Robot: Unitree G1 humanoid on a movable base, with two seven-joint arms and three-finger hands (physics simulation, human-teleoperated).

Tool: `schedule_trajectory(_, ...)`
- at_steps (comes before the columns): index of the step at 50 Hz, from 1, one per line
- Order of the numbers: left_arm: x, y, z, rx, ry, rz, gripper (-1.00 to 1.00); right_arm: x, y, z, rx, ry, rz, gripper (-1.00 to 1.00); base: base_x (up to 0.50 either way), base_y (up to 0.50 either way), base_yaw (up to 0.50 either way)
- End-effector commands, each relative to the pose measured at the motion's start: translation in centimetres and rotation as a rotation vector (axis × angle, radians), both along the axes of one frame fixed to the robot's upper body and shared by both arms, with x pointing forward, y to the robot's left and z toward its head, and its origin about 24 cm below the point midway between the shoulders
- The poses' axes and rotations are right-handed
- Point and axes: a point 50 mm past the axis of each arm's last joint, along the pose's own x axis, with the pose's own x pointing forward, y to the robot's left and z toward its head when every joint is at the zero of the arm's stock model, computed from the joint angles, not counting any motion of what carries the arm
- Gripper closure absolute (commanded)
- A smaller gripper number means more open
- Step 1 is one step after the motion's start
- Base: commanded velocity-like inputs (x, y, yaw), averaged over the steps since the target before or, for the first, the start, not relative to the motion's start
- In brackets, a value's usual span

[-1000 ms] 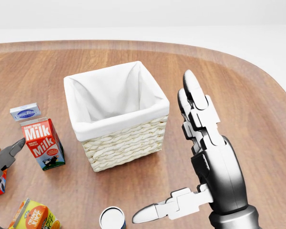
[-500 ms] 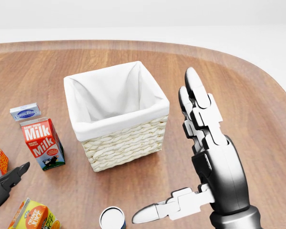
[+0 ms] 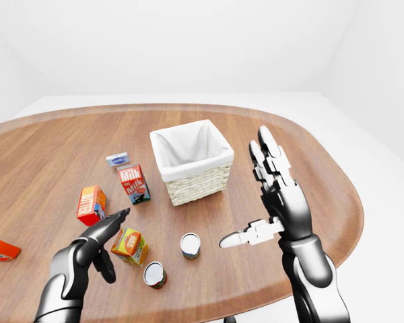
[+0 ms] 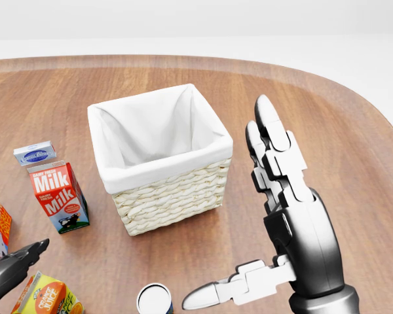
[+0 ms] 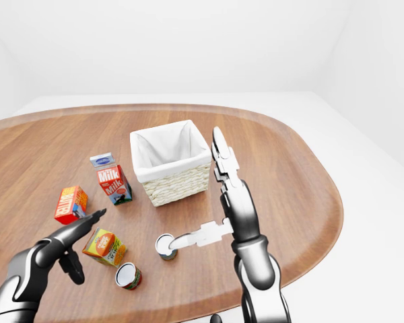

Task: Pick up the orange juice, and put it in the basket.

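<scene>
Fingers [image 3: 118, 217] of our left hand [image 3: 87, 245] are spread and hold nothing; across the last second, in the head view, that hand has slid from beside the milk carton down toward the lower left corner, where its dark tip now sits just above the orange juice [image 4: 47, 296]. In the left-eye view the orange juice carton lies tilted on the worktop [image 3: 310, 168], just right of our left hand and near it, though we cannot tell whether the fingertips touch it yet. We judge this as the approach to the grasp: the hand has moved off the wrong cartons and lines up over the right one.

Our right hand [image 3: 276, 195] has barely shifted; it hangs upright to the right of the basket [image 3: 192, 161], fingers straight, thumb stretched out to the left, holding nothing. The basket stands unfilled near the middle of the worktop, with the milk carton [image 3: 134, 184] just left of it. Two cans [image 3: 190, 245] stand right of the juice and near it, so closing on the carton may nudge them.
</scene>
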Motion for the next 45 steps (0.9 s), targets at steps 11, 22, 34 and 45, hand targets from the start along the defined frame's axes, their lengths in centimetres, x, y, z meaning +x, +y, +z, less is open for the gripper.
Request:
schedule_trajectory(11, 0.9, 0.8, -2.4, 0.112, 0.090, -0.009, 1.00, 0.0, -0.1, -0.1, 0.007, 0.007, -0.005, -1.00, 0.00, 0.00, 0.00)
schedule_trajectory(22, 0.9, 0.9, -1.5, 0.052, 0.081, 0.001, 1.00, 0.0, -0.1, -0.3, 0.005, 0.014, -0.003, -1.00, 0.00, 0.00, 0.00)
schedule_trajectory(34, 1.1, 0.7, 1.4, -0.053, -0.009, -0.007, 1.00, 0.0, -0.1, -0.2, 0.003, 0.012, -0.003, -1.00, 0.00, 0.00, 0.00)
schedule_trajectory(45, 1.6, 0.8, 4.3, -0.100, -0.152, -0.007, 1.00, 0.1, 0.0, -0.4, 0.002, 0.021, -0.002, -1.00, 0.00, 0.00, 0.00)
